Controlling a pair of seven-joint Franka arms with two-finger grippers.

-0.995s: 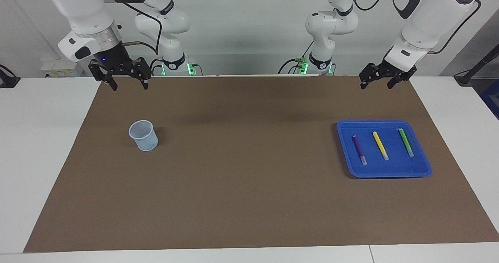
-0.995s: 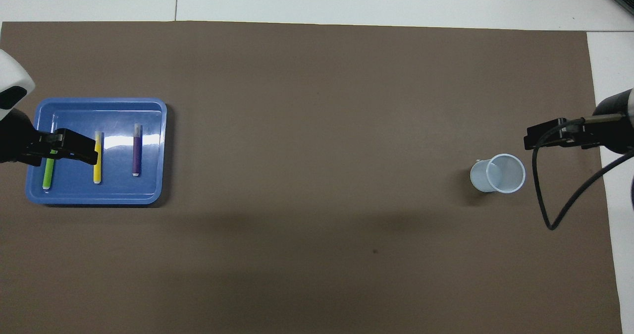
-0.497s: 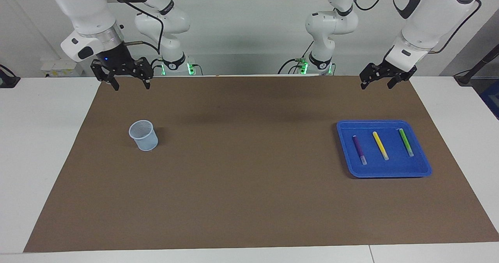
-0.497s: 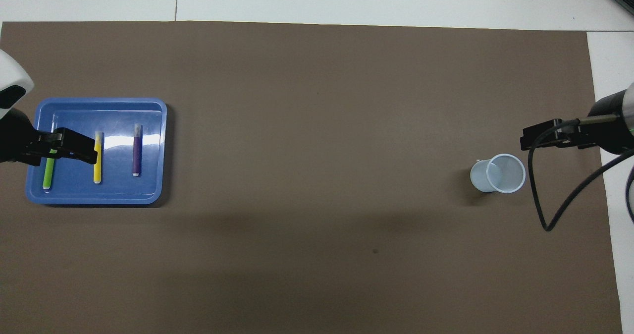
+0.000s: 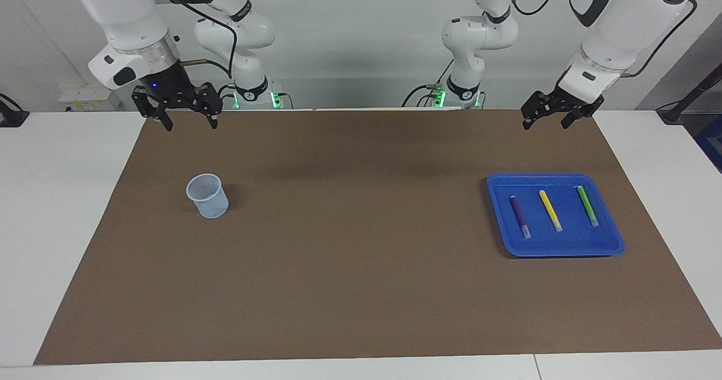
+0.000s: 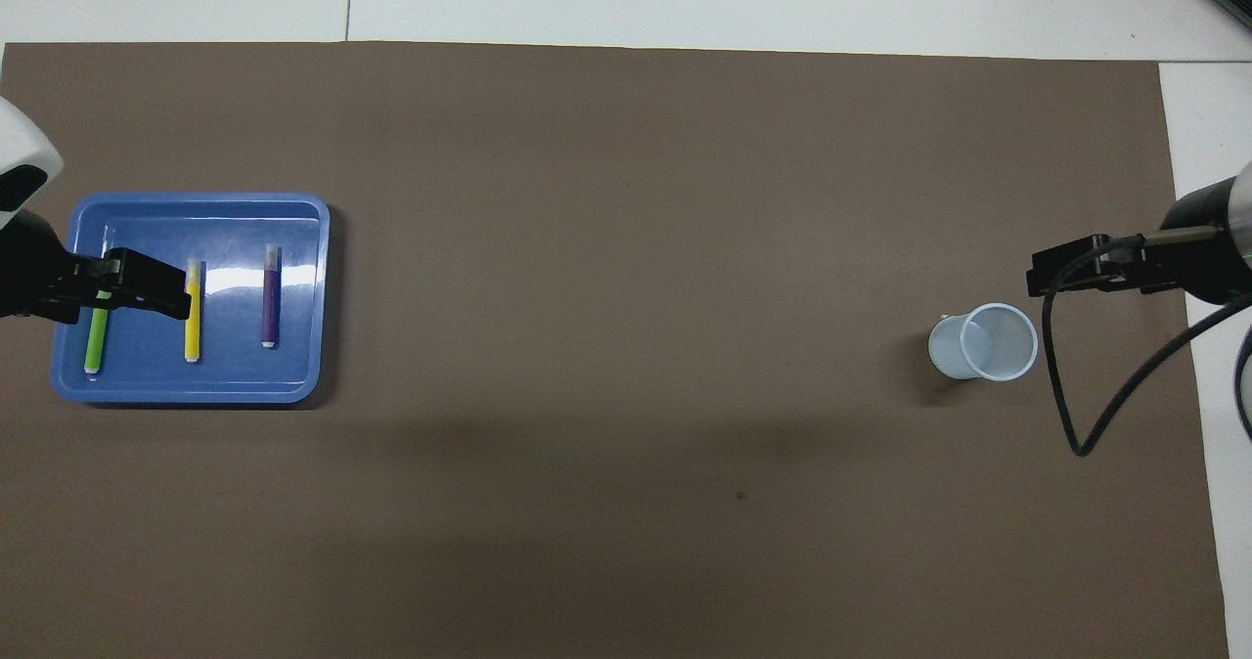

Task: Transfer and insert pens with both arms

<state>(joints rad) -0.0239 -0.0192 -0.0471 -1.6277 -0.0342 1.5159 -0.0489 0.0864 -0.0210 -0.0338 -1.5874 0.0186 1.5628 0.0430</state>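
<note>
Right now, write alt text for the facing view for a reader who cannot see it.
Three pens, purple, yellow and green, lie side by side in a blue tray on a brown mat. A pale cup stands toward the right arm's end. The open left gripper and right gripper hang above the mat's edge nearest the robots.

My table [image 5: 67, 211] is smooth white laminate, laid with a matt brown paper-like mat [image 5: 361, 267] that gives back no shine. The blue tray [image 6: 298, 239] looks like glossy moulded plastic, with a bright white glare on its floor, and the purple pen [image 6: 270, 297], yellow pen [image 6: 193, 327] and green pen [image 6: 95, 341] in it look like smooth plastic with pale caps. The cup [image 5: 208, 195] is thin translucent plastic, while my arms wear glossy white shells, brushed silver metal wrists and matt black grippers.
</note>
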